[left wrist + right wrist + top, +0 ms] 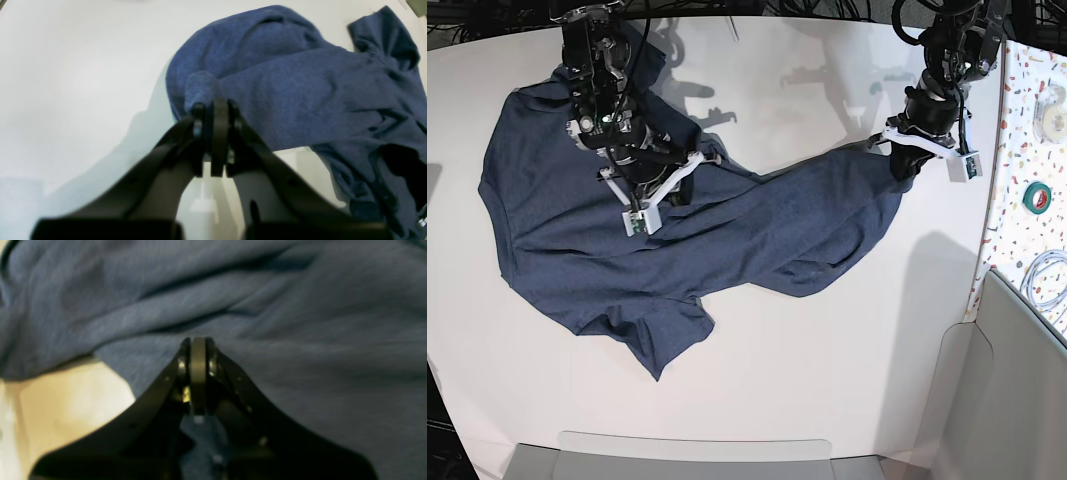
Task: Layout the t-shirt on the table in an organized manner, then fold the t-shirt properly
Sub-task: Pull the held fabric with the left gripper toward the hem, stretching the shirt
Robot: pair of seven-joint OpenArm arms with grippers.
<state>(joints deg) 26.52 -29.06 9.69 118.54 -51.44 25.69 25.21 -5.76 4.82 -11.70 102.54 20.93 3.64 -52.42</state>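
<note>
The dark navy t-shirt (pixel 627 250) lies crumpled across the white table (pixel 827 380), with one part stretched out to the right. My left gripper (pixel 899 162) holds that stretched right end; in the left wrist view the left gripper (pixel 213 105) is shut with a tuft of the t-shirt (pixel 300 86) pinched at its tips. My right gripper (pixel 685 175) sits over the shirt's upper middle, where the cloth bunches. In the right wrist view the right gripper (pixel 198 341) is shut on the t-shirt (pixel 300 340), which fills most of the frame. No lettering shows.
A speckled surface (pixel 1027 150) lies along the right edge, carrying a green tape roll (pixel 1039 196), a white roll (pixel 1055 112) and a coiled cable (pixel 1047 282). Grey panels (pixel 1012 400) stand at the lower right. The table's curved front edge (pixel 697 438) runs along the bottom.
</note>
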